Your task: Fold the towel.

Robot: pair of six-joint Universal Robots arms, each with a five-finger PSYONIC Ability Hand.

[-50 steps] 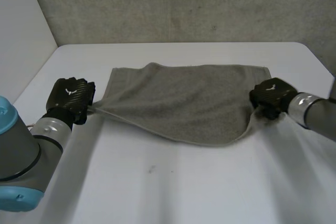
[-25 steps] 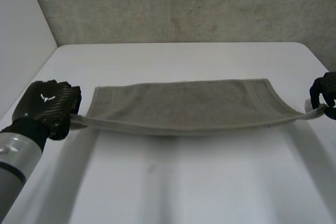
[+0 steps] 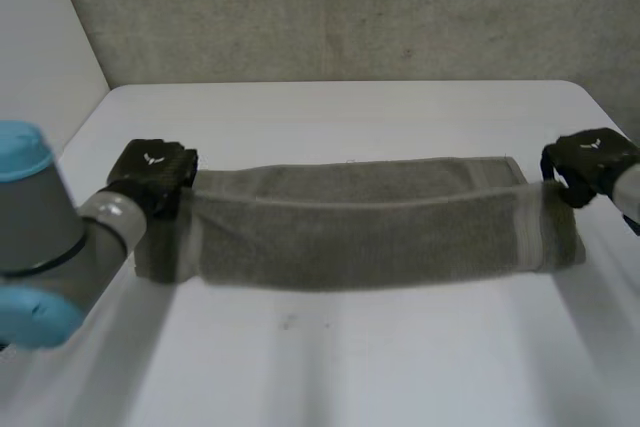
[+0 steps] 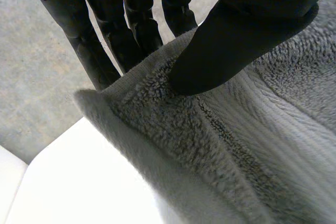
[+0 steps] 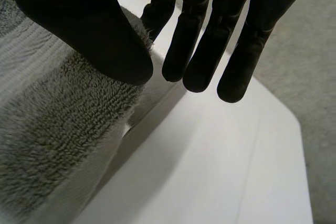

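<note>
Now on worktop [image 3: 350, 367]: towel [image 3: 370, 232], being doubled into one long band, one edge held up between both hands, one short end toward each arm.
left hand [image 3: 152, 172]: at the band's far left corner; thumb pressed on top, fingers [image 4: 131, 19] straight beneath the edge, pinching the cloth.
right hand [image 3: 585, 157]: at the far right corner; thumb over the cloth, pinching it against the fingers [image 5: 194, 40] and holding it up.
step, as judged: first fold still under way; both corners are held in the air.
ends: look slightly uneven; layers not yet matched.
handling advice: lay the first fold down, then free both pinches without dragging the top layer; lift both hands straight up; next, carry one short end over the other, corners matched and cloth kept taut.
</note>
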